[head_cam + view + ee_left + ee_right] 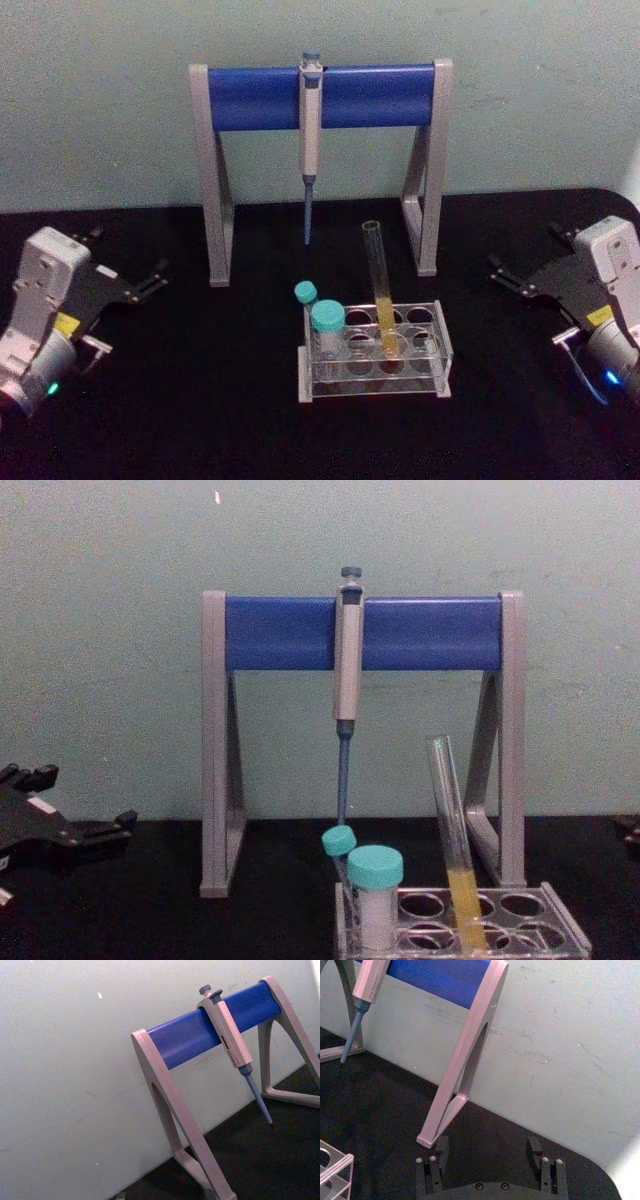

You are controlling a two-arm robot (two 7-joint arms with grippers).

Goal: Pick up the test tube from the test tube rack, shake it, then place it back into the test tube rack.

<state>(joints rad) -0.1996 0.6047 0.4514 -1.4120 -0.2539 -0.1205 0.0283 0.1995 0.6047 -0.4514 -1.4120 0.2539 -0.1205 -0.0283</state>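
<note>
Nearest the table's (150,420) front edge, about midway along it, sits the rack (440,350). The test tube (381,295) stands in one of its middle holes, leaning a little so its open top tips toward the left edge, with yellow liquid in its lower part. Two capped tubes (327,322) fill the rack's left end, just beside the test tube but not touching it.

Farther back and well apart from the rack, the left end effector (128,252) rests by the left edge with its fingers spread and nothing between them. The right end effector (487,1147) rests by the right edge, its fingers likewise apart and empty.

Toward the far edge stands the pipette stand (215,200), with a pipette (310,130) hanging from its blue bar.

The task looks unstarted: the pick-up is the step in hand, and neither arm is near the tube. The right arm seems better placed, since the capped tubes crowd the tube's left side. The next move probably calls for reaching in to the bare glass above the liquid, matching the tube's lean, closing gently, then lifting along its axis so the rack stays put and the hanging pipette is avoided.
</note>
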